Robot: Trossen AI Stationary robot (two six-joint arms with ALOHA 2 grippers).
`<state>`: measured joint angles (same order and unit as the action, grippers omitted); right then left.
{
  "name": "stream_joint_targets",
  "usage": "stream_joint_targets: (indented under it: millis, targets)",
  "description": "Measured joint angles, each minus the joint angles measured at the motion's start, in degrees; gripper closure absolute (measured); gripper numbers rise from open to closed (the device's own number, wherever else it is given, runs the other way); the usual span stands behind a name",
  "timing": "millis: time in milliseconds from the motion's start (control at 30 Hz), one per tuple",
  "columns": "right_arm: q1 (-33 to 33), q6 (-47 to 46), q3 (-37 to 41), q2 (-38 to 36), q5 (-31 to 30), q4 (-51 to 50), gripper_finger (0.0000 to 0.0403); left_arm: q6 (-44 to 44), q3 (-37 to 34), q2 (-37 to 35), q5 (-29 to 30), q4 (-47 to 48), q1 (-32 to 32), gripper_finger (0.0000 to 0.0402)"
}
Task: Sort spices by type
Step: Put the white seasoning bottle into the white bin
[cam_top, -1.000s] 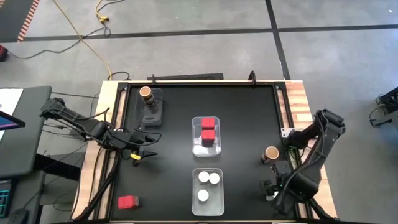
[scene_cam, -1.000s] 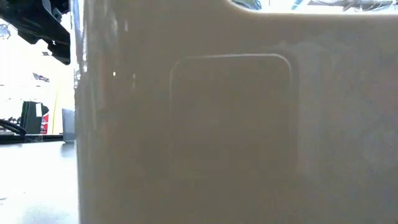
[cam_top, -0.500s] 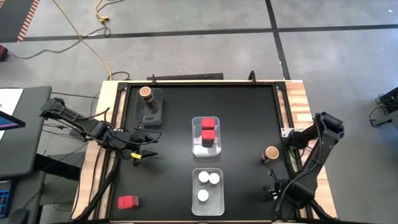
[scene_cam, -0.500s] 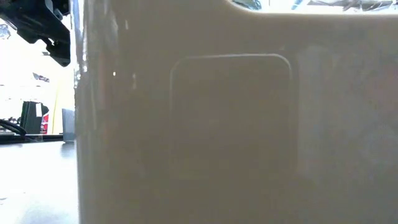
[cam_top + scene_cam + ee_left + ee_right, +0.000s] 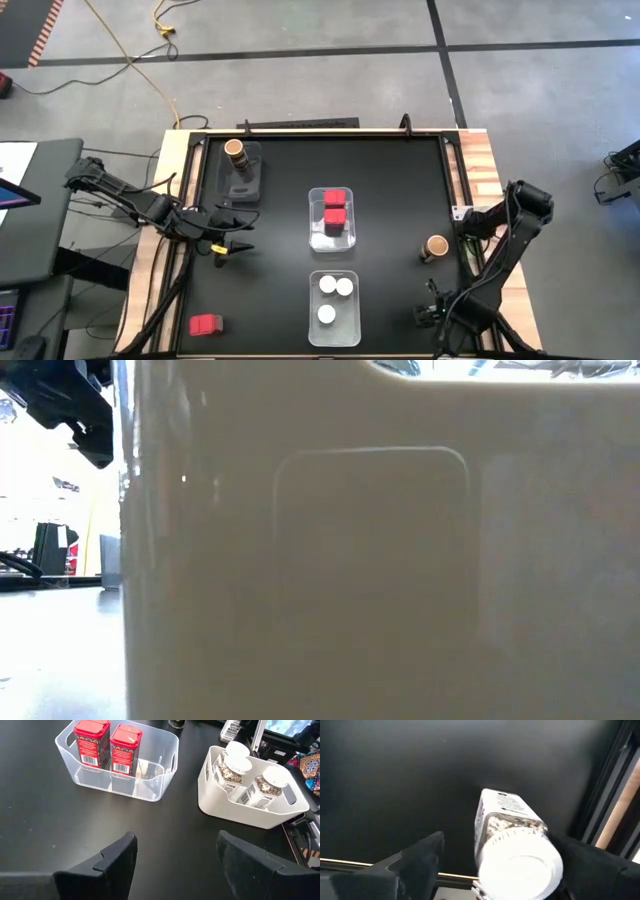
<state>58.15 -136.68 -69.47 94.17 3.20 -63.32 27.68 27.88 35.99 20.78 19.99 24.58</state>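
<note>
Two boxy spices [image 5: 334, 207] sit in the middle tub [image 5: 312, 238]; three jars [image 5: 334, 295] fill the nearer tub [image 5: 352, 330]. One box [image 5: 205, 324] lies near-left on the surface [image 5: 390, 190].
</note>
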Motion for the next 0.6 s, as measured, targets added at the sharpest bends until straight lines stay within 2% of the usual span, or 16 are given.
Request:
stream_joint_targets:
  millis: [333, 600]
  targets:
    - [1.5, -0.7, 3.5, 0.0, 4.1, 2.9, 0.0024, 2.2, 0.0, 0.0, 0.0, 0.0, 0.0, 0.0141]
    - [1.4, -0.9, 4.2, 0.0, 3.2, 3.9, 0.0084, 2.2, 0.0, 0.0, 0.1, -0.1, 0.0, 0.0141]
